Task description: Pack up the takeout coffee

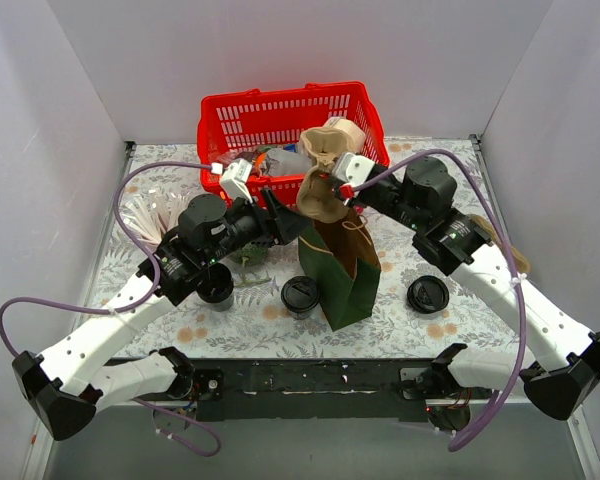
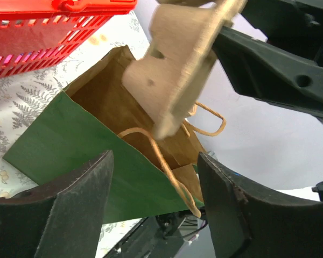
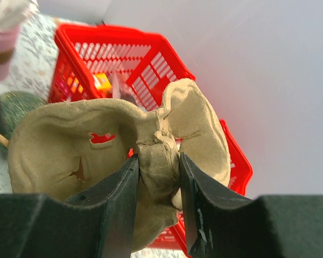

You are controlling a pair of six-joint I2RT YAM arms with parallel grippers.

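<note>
Your right pincer (image 3: 158,180) gripped the tan cup tray (image 3: 59,145) above the green bag (image 1: 347,275), your left pincer (image 2: 155,157) stood open at its mouth, and the takeout coffee (image 1: 301,296) sat near the front edge of the table (image 1: 265,338).

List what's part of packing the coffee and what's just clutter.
Job: black lidded cup, green paper bag, cardboard cup tray in the right hand.
Lying about: red basket with its contents, white bundle at left.

Lab test booth — plain white walls (image 1: 280,50)
</note>
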